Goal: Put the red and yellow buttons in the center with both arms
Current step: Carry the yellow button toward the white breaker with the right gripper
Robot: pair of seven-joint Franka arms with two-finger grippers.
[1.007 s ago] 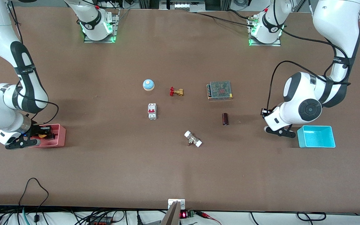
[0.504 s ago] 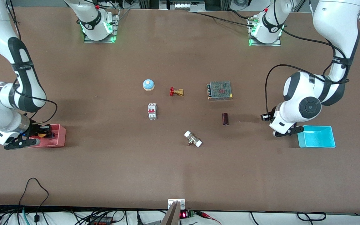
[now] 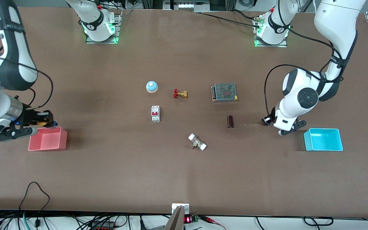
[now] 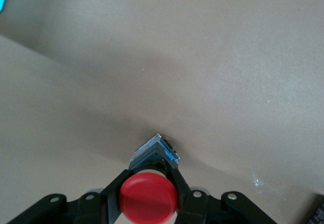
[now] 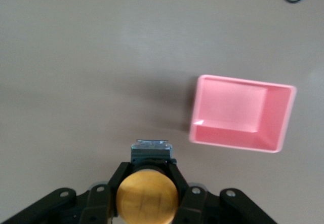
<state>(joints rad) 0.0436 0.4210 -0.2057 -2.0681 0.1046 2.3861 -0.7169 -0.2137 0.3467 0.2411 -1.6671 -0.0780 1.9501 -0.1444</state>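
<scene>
My left gripper (image 3: pixel 266 120) is shut on the red button (image 4: pixel 148 197), a red cap on a black body, held over bare table beside the cyan bin (image 3: pixel 323 139) toward the middle. My right gripper (image 3: pixel 44 121) is shut on the yellow button (image 5: pixel 147 196), held high over the table beside the pink bin (image 3: pixel 47 140). The pink bin also shows in the right wrist view (image 5: pixel 242 113) and looks empty. The center (image 3: pixel 129 140) is the brown tabletop stretch between the two bins.
On the middle of the table lie a pale-blue dome (image 3: pixel 151 86), a brass valve with a red handle (image 3: pixel 180 93), a white circuit breaker (image 3: pixel 155 113), a mesh-topped power supply (image 3: pixel 224 92), a dark cylinder (image 3: pixel 230 121) and a white-ended fitting (image 3: pixel 197 142).
My right gripper has risen out of the pink bin with the yellow button. My left gripper has moved lower beside the cyan bin.
</scene>
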